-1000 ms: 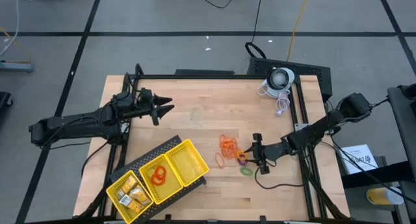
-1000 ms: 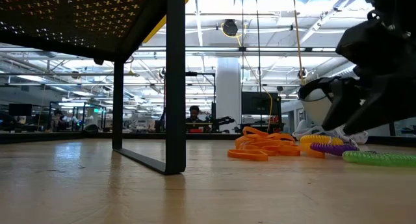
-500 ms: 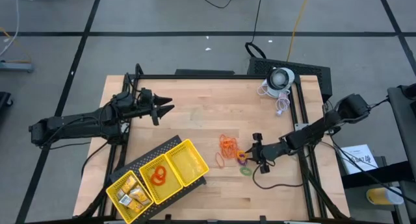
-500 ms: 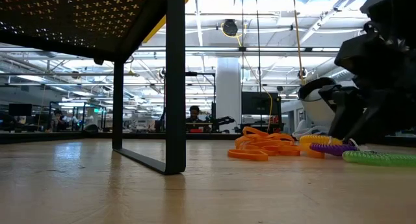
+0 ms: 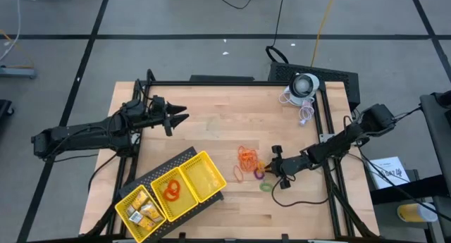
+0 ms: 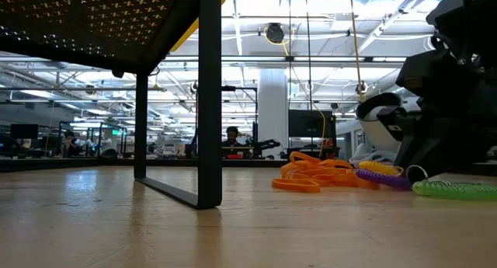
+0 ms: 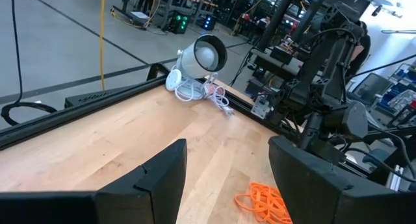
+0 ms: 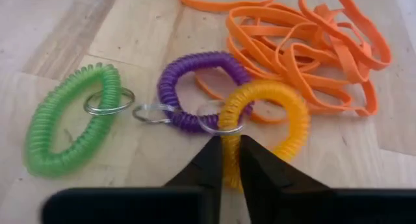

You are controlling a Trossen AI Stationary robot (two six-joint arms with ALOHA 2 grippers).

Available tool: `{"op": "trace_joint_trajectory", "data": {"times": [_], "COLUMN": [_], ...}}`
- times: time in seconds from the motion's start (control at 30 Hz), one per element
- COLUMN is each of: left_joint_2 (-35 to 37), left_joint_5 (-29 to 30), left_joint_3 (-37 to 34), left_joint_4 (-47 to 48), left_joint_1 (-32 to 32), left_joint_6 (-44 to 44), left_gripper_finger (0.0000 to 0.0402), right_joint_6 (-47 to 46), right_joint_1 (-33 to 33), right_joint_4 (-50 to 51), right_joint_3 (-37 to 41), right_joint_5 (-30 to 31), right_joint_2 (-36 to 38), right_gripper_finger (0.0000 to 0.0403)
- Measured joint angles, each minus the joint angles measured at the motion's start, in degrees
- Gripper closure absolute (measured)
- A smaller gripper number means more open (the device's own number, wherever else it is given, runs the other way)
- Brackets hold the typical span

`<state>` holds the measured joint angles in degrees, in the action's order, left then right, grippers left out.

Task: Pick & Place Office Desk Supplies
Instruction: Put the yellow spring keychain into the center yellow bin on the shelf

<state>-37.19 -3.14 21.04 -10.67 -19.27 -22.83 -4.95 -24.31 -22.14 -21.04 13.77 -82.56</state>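
Three coil rings with metal key loops lie together on the wooden table: yellow [image 8: 263,120], purple [image 8: 201,87] and green [image 8: 71,120]. Beside them is a pile of orange rubber bands [image 5: 246,157]. My right gripper [image 8: 231,152] slants down at the near right, shut on the yellow ring. The yellow three-compartment tray [image 5: 173,194] sits at the near left, with yellow blocks [image 5: 141,209] in one compartment and a red ring [image 5: 171,190] in the middle one. My left gripper [image 5: 180,117] waits open above the far left, holding nothing. My right gripper pinches the yellow coil ring's near arc [image 8: 231,143] between its two fingertips, just below the ring's metal loop. The fingers slant down from the table's right side and lie across the coil. The ring lies flat on the table, touching the purple ring.
A white round device with a coiled cable [image 5: 304,84] sits at the far right corner. Black frame rails [image 5: 328,130] border the table. The tray stands on a dark raised rack whose leg [image 6: 208,97] shows in the low view. Bare wood lies in the table's middle.
My right gripper has sunk a little onto the coil rings and its fingers have drawn together on the yellow one. The purple ring has slid slightly toward the rubber bands. The yellow ring has shifted too, and the green ring lies about as before.
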Motion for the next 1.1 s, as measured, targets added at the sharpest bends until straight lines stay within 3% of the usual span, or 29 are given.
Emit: {"op": "trace_joint_trajectory", "data": {"times": [0.07, 0.17, 0.43, 0.6, 0.77, 0.97, 1.1], "left_joint_2": [0.0, 0.0, 0.0, 0.0, -2.6, -11.6, -18.9], "left_joint_5": [0.0, 0.0, -6.2, -8.4, -8.6, -8.2, -6.7], "left_joint_3": [0.0, 0.0, 0.0, 0.8, 5.7, 12.6, 16.9], "left_joint_4": [0.0, 0.0, -6.3, -10.7, -8.9, -9.1, -8.9], "left_joint_1": [0.0, 0.0, 0.2, 1.7, 5.4, 10.9, 13.0], "left_joint_6": [0.0, 0.0, -1.6, 0.9, 7.9, 16.4, 20.3], "left_gripper_finger": [0.0174, 0.0174, 0.0174, 0.0174, 0.0174, 0.0174, 0.0174], "right_joint_6": [0.1, -0.2, -0.4, 0.3, 4.5, 4.6, 4.2], "right_joint_1": [0.0, 0.0, 1.5, 5.8, 11.9, 18.1, 19.9], "right_joint_4": [0.7, 2.3, 3.3, -6.6, -23.8, -43.0, -47.1], "right_joint_3": [0.1, 0.1, 0.1, 0.1, 0.1, 0.0, -3.1], "right_joint_5": [0.0, 0.1, 9.2, 13.1, 5.0, -7.0, -10.6], "right_joint_2": [1.1, 4.2, 15.8, 19.9, 19.3, 14.4, 10.3], "right_gripper_finger": [0.0387, 0.0387, 0.0397, 0.0395, 0.0398, 0.0397, 0.0397]}}
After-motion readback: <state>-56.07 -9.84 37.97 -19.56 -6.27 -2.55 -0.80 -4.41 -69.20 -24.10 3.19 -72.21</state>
